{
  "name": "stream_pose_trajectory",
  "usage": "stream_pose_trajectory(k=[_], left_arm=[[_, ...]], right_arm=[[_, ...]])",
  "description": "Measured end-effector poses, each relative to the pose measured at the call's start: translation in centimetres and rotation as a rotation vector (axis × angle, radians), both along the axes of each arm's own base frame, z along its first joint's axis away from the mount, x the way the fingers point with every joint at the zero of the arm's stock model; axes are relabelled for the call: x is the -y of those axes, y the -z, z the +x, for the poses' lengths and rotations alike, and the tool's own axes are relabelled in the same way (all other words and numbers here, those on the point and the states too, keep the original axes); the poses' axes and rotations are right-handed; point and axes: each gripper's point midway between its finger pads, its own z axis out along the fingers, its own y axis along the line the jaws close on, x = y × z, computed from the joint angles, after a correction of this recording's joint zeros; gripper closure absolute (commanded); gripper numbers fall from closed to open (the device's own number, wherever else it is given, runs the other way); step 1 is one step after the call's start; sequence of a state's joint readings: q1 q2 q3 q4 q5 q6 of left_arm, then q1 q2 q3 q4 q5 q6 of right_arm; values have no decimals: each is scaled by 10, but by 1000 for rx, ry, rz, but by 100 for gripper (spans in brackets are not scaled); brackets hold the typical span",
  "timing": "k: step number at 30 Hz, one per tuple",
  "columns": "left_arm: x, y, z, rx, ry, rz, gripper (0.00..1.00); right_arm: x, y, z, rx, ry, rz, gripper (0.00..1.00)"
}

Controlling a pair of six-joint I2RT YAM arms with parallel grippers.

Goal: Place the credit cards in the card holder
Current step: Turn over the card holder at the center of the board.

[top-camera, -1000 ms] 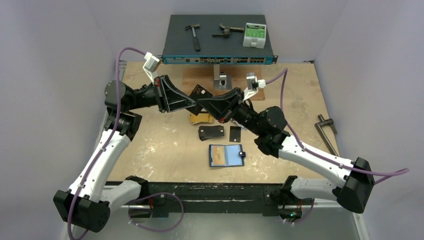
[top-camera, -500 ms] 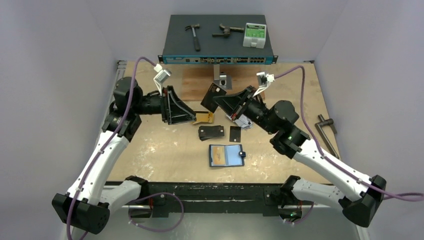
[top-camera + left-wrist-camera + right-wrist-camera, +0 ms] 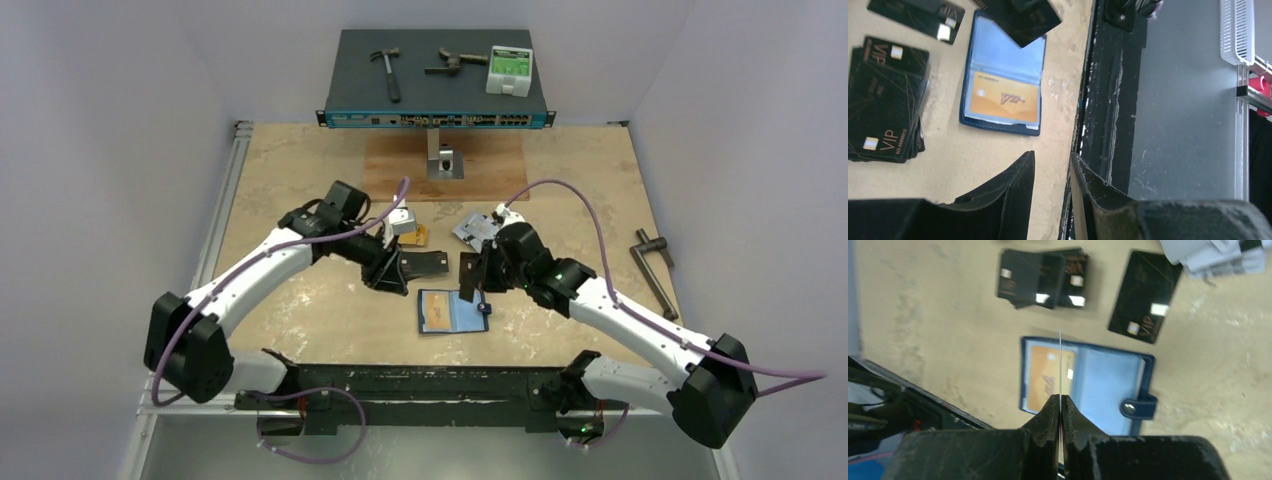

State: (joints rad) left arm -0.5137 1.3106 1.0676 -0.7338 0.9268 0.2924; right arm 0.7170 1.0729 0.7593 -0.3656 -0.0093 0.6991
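Both arms have come down from mid-height but are still well clear of the table (image 3: pixel 330 320). The earlier two-gripper hold on one card is over: the left gripper (image 3: pixel 1052 154) has let go, and the right gripper (image 3: pixel 1060 397) alone carries it.

Right jaws: closed flat on the held card (image 3: pixel 1060 357), which stands on edge and projects forward from the fingertips. Directly beneath it lies the card holder (image 3: pixel 1083 382), unfolded. A gold card (image 3: pixel 1045 377) sits in the half to the left of the jaws, and the snap tab (image 3: pixel 1133 407) is off to their right. Whether the card's edge touches the holder cannot be told.

Left jaws: partly open, with nothing between the fingers (image 3: pixel 1015 190). They hang well back from the near table edge. The holder lies ahead of them, and the stack of black cards (image 3: pixel 885 120) lies ahead and to their left.

View differences: the right wrist camera reduces the held card to a thin line, while the left wrist camera shows its black face overlapping the holder's far edge. The right wrist camera also shows a loose black card (image 3: pixel 1145 297) and the silver-grey cards (image 3: pixel 1218 257) beyond the jaws. Only the top camera shows both arms at once, with the left gripper just beside the stack and the right gripper over the holder.
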Motion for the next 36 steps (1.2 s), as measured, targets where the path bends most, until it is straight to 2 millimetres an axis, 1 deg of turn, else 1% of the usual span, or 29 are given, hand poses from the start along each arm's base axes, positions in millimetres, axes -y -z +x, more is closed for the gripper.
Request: stream_pose_trajectory(k=[2,6,9,11,14,15,21,23,27,29,34,36], left_arm=[[2,24,3,-55,-2,39,70],[14,54,20,-138,-34,64,71],[24,68,28,-191,-63,69,72],[30,74,30,-229,-86,71,71],[35,83,30,-300,-132,79,63],[35,88,28,-329,-154,84,62],[25,119,13,-481,-286,150,59],[21,126,11,-511,-328,176,59],[21,130,14,-529,-381,183,49],[21,133,14,-541,-400,188,39],[27,142,13,-569,-417,202,38],[30,147,11,-576,-410,211,40]], right_arm=[[10,20,-8,-53,21,-54,100],[17,40,-16,-103,48,-128,100],[19,50,-20,-118,57,-179,100],[22,57,-23,-125,62,-219,100],[28,67,-27,-137,71,-283,100],[30,70,-28,-141,76,-303,100],[44,77,-27,-148,125,-378,100],[46,77,-27,-150,141,-384,100],[50,78,-27,-154,162,-393,100],[50,78,-27,-156,166,-392,100],[49,80,-27,-161,172,-389,100],[48,81,-27,-163,174,-388,100]])
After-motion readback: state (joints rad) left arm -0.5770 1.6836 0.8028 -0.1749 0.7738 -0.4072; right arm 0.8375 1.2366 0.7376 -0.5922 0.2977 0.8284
